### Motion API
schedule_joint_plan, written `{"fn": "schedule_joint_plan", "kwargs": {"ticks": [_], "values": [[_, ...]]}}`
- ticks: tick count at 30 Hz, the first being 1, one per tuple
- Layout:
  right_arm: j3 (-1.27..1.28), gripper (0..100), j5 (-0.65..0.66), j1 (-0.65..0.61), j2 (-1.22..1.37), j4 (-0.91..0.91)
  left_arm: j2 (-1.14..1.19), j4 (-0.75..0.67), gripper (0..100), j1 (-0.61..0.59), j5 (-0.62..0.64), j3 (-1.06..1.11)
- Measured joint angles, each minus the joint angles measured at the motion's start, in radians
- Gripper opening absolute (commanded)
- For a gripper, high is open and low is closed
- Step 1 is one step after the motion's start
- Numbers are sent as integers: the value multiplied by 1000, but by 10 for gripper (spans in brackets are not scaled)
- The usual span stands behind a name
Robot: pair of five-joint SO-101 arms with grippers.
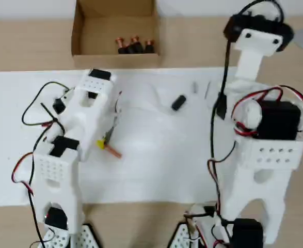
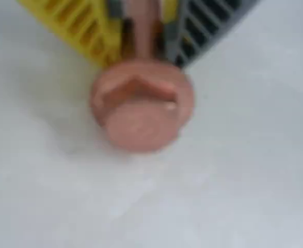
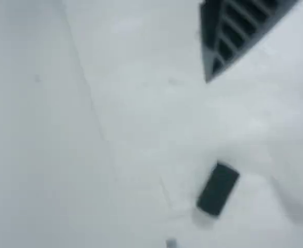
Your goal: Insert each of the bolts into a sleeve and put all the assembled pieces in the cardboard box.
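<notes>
My left gripper is shut on the shank of a copper bolt, whose wide head points down at the white sheet. In the high view that bolt sticks out under the left arm, low over the sheet. A black sleeve lies on the sheet towards the right arm; it also appears as the sleeve in the right wrist view. My right gripper hangs just right of it, open, with one grey finger showing and nothing held. Three assembled pieces lie in the cardboard box.
The white sheet covers most of the table between the arms. The box stands at the far edge, behind the left arm. Loose red and black cables hang beside both arms.
</notes>
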Motion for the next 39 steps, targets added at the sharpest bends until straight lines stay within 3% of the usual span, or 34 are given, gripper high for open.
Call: {"fn": "schedule_joint_plan", "kwargs": {"ticks": [6,11,16,21,32,39], "values": [[43,394,-21,-41,23,-78,58,91,8,-31,-146,-127],[75,394,-186,-121,110,-149,84,133,6,-60,-377,-222],[75,394,-381,-155,212,-193,95,132,8,-135,-749,-328],[75,394,-410,-155,247,-235,106,123,9,-170,-1148,-379],[78,394,-413,-155,256,-236,106,126,12,-170,-1220,-365],[78,394,-423,-160,324,-236,95,124,169,-158,-1221,-302]]}}
